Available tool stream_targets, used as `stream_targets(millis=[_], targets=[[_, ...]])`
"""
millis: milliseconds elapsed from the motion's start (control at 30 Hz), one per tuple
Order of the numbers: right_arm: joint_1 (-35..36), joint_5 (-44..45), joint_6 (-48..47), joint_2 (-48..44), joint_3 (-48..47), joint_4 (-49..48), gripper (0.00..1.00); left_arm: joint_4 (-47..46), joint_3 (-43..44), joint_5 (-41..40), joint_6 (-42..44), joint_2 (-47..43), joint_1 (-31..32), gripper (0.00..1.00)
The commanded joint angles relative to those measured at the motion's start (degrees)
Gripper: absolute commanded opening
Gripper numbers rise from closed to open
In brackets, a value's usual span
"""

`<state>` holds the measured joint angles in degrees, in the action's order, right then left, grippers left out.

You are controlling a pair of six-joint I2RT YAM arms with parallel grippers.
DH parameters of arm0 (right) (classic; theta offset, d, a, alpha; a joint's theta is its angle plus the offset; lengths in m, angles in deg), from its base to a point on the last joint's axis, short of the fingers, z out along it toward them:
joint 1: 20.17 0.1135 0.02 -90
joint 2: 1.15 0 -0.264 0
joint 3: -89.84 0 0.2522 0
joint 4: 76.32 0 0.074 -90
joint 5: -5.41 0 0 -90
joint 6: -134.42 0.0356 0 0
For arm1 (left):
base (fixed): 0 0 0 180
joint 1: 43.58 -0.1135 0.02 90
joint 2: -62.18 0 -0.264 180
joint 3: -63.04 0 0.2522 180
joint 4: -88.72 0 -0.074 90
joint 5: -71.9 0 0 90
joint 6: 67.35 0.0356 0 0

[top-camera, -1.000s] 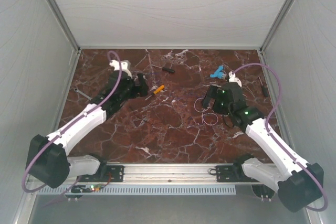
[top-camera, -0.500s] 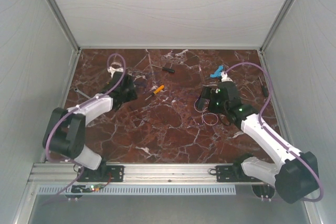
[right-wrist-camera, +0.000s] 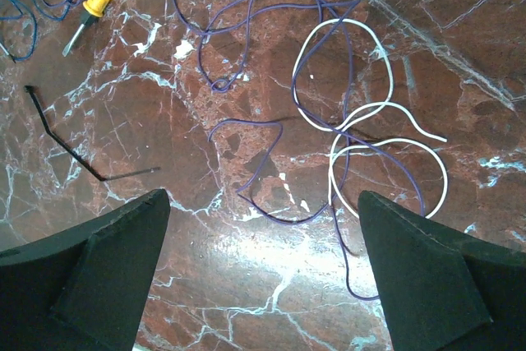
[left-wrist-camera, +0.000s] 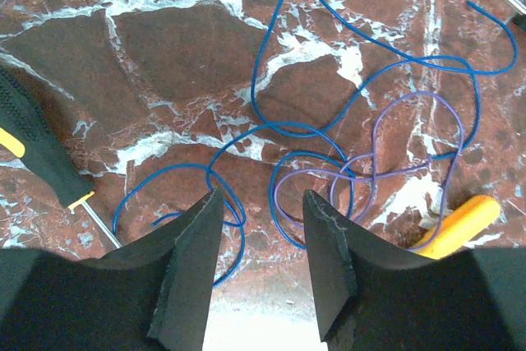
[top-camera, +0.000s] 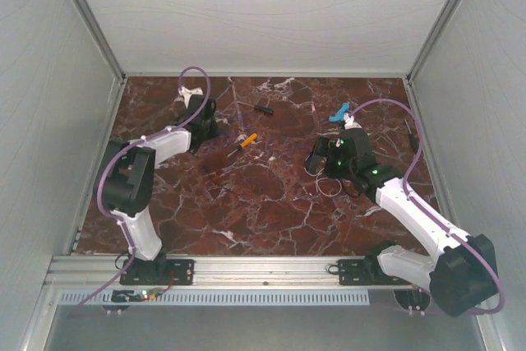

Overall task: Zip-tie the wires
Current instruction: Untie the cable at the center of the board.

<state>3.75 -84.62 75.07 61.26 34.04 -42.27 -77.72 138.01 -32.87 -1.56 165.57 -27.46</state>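
Marble tabletop (top-camera: pixel 271 203), loose wires (right-wrist-camera: pixel 341 133), white walls (top-camera: pixel 271 14)

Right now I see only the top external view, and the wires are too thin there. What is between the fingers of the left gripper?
Observer: The left gripper has its jaws apart; a blue wire runs into the gap, not pinched.
Operator: And the other side?
Observer: The right gripper is wide open above a white wire and a purple wire, none held.
Operator: Any zip tie?
Observer: Only a bent black strip near them in the right wrist view; perhaps that.
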Motion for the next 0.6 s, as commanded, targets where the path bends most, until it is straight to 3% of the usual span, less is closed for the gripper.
stream_targets(millis=[0, 567], targets=[[-0.4, -0.5, -1.1, -0.3, 0.6, -2.0, 0.97, -2.2, 2.9, -2.8, 0.0, 2.0, -0.2, 0.43], [-1.2, -1.6, -1.1, 0.5, 1.2, -2.4, 0.97, -3.5, 4.6, -2.3, -0.5, 7.0, -0.4, 0.32]])
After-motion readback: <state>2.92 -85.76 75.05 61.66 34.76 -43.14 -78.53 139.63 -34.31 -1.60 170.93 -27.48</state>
